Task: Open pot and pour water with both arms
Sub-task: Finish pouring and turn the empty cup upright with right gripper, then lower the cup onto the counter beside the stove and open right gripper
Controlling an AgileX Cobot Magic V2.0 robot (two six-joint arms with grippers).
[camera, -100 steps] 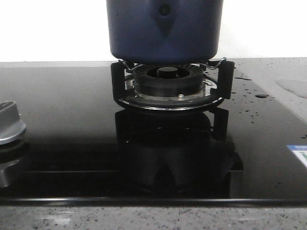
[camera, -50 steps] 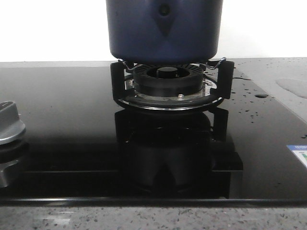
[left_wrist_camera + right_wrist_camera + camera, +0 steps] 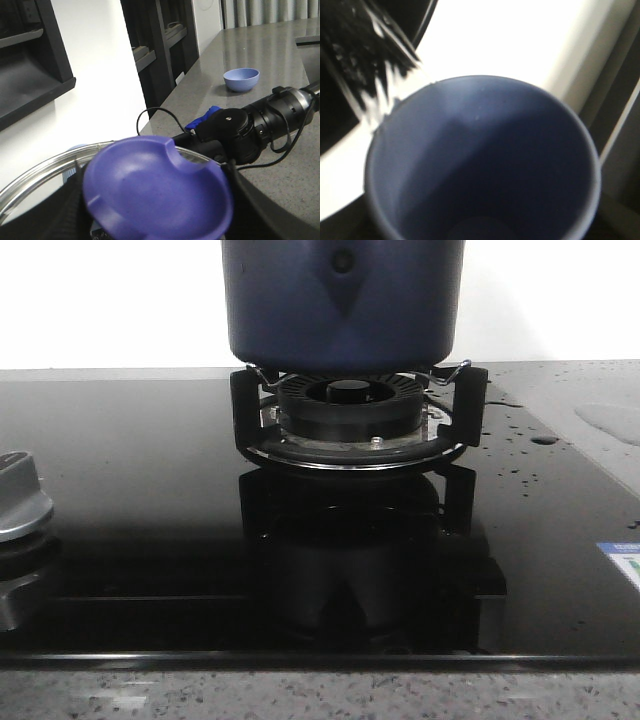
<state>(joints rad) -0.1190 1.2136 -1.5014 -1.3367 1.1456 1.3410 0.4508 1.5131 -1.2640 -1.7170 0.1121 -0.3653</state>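
The pot (image 3: 343,302), dark navy blue, sits on the black burner ring (image 3: 350,420); its top is cut off in the front view. My left gripper (image 3: 155,200) is shut on the blue knob (image 3: 150,190) of a glass lid with a metal rim (image 3: 30,177), a black finger (image 3: 252,200) on each side. The right wrist view is filled by the inside of a blue cup (image 3: 480,165), which hides my right gripper's fingers. Water shows as drops (image 3: 520,455) and a shiny patch (image 3: 610,420) to the right of the burner.
A silver stove knob (image 3: 20,495) stands at the front left of the glossy black cooktop (image 3: 150,500). In the left wrist view my right arm (image 3: 260,120) lies just beyond the lid, with a blue bowl (image 3: 241,79) on the grey counter behind it and dark shelves at the wall.
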